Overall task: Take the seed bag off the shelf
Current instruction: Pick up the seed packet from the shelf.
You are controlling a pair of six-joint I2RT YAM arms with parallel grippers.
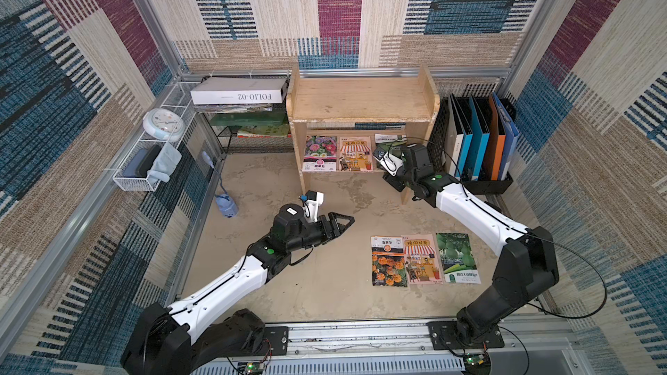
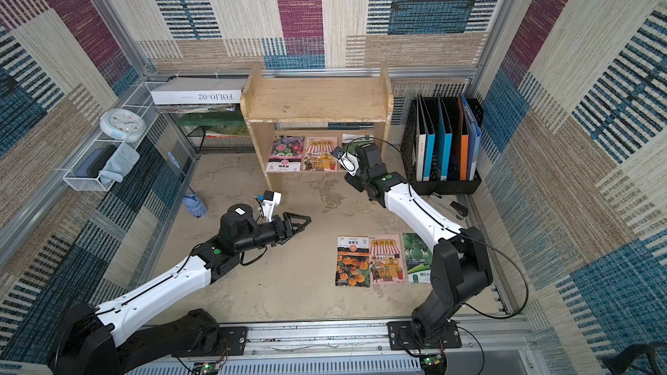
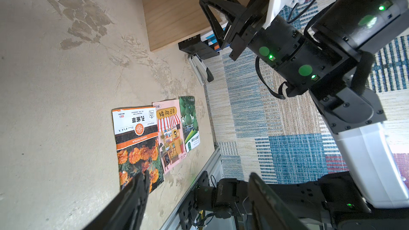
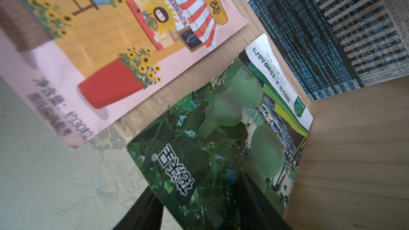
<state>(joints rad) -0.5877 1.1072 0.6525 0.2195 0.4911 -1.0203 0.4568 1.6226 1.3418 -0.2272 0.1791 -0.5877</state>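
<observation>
The light wooden shelf (image 1: 361, 101) stands at the back; three seed bags lie on its lower tier. From left to right they are a flower bag (image 1: 319, 153), a pink sunflower bag (image 1: 355, 153) and a green gourd bag (image 1: 388, 140). My right gripper (image 4: 198, 184) reaches into that tier at the green seed bag (image 4: 221, 129). One finger lies over the bag's near end and the other under it, with a gap between them. In the left wrist view its two fingers (image 3: 212, 14) stand apart at the shelf's side board. My left gripper (image 1: 346, 221) hovers open and empty over mid-table.
Three more seed bags (image 1: 422, 259) lie flat at the table's front right. A black file holder with folders (image 1: 476, 138) stands right of the shelf, with a stapler (image 2: 451, 205) in front of it. A black wire rack holding a white box (image 1: 238, 91) and a blue bottle (image 1: 225, 203) are on the left.
</observation>
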